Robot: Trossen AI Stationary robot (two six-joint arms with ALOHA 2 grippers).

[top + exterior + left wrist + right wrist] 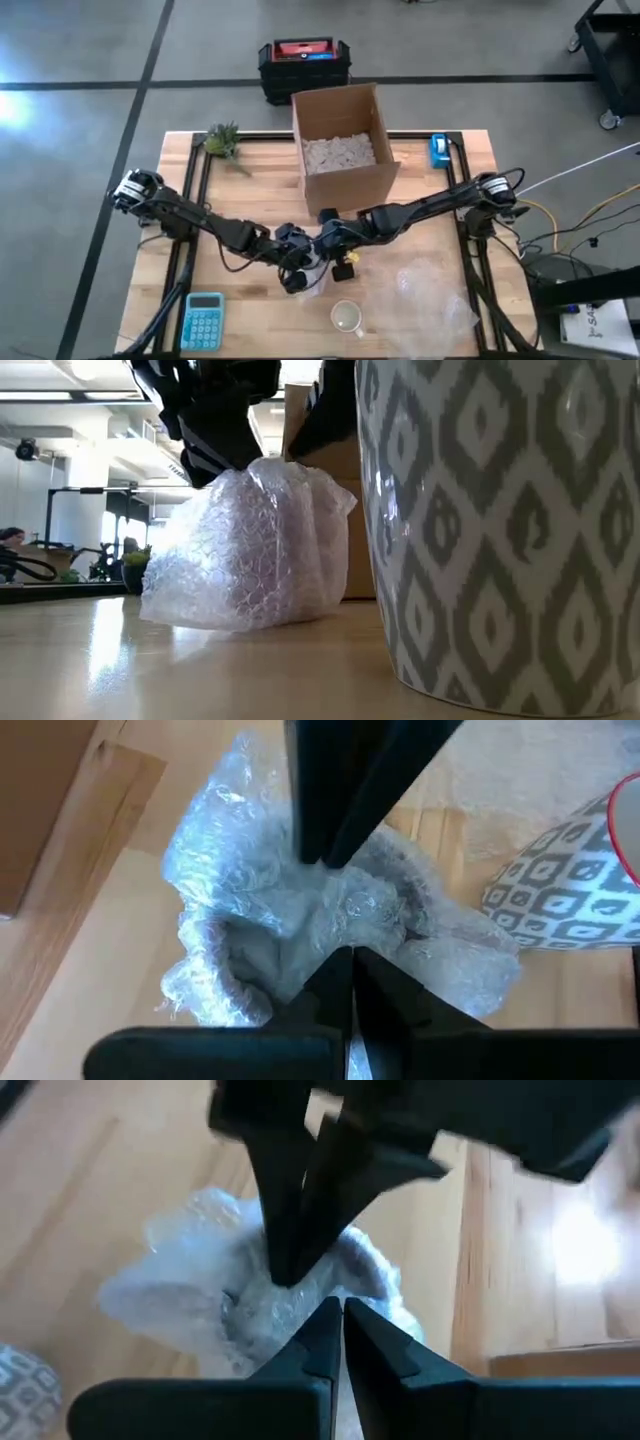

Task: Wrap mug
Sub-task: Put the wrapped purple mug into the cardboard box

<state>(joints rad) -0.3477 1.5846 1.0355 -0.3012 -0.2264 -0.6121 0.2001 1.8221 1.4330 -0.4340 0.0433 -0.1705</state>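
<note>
A bundle of clear bubble wrap (pixel 250 550) rests by its underside on the wooden table; what is inside it is hidden. Both grippers meet over its top at the table's middle. My left gripper (pixel 350 970) and my right gripper (pixel 340 1320) are each shut on the wrap, tip to tip. In the high view the bundle (pixel 312 280) lies under both of them. A bare grey-and-white patterned mug (pixel 347 318) stands upright just nearer the front edge, close to the bundle, and is also seen as the mug (pixel 570 890) in the left wrist view. My left gripper pinches gathered bubble wrap at the bundle's top (pixel 335 935) between its two shut fingers, coming slanting down from the table's left. The bundle sits on the table below it. My right gripper pinches the crumpled wrap at the bundle's top (pixel 300 1295) between its shut fingers, slanting down from the table's right, right against the left gripper's fingertips (pixel 285 1260). How many layers, I cannot tell.
An open cardboard box (pixel 340 145) of packing peanuts stands behind the grippers. A loose sheet of bubble wrap (pixel 430 295) lies at the front right. A blue calculator (pixel 203 320) is at the front left, a small plant (pixel 222 140) at the back left, and a blue tape dispenser (pixel 438 150) at the back right.
</note>
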